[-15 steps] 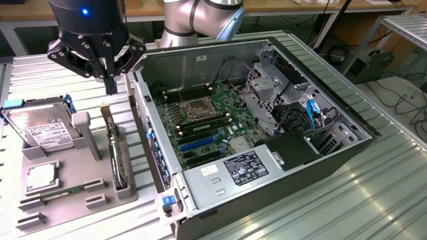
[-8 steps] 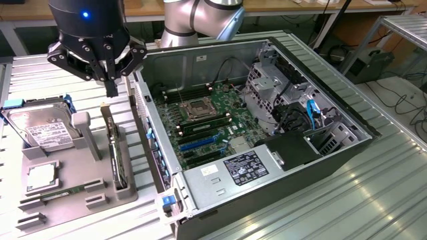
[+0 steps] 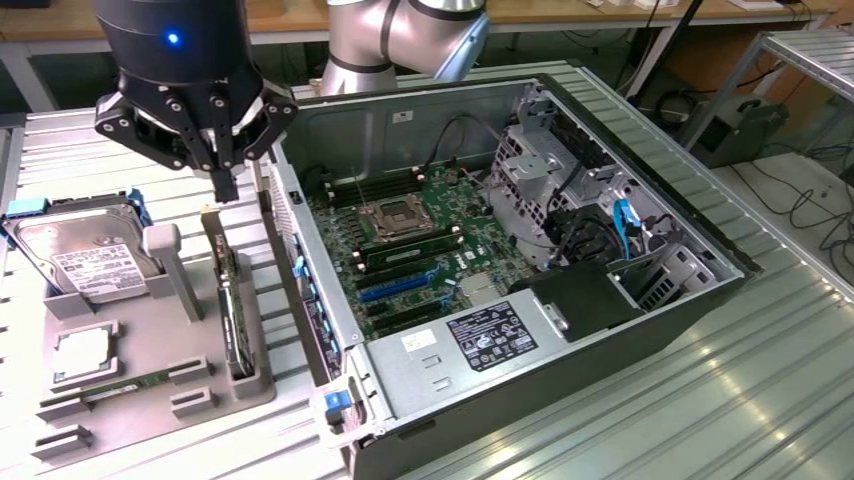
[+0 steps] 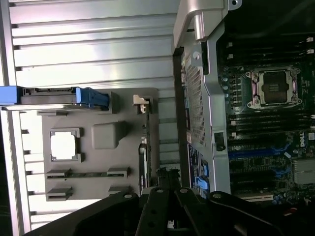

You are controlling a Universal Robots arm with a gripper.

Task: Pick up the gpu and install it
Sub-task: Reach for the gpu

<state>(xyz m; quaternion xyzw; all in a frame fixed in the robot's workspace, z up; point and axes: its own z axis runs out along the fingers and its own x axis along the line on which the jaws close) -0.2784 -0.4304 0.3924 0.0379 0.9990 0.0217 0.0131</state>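
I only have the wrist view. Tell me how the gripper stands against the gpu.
Observer: Exterior view: the gripper, shut and empty, hangs just over the far end of the gpu, which stands on edge in the grey tray.
Operator: Report what lies past the motherboard.
Observer: A drive cage with blue cables, on the exterior view's right.
Operator: Describe the hard drive.
Observer: It leans in the tray, white label showing.

Silver hard drive (image 3: 83,262) and green memory stick (image 3: 127,388) on a grey tray (image 3: 163,345), beside an open computer case (image 3: 441,110)
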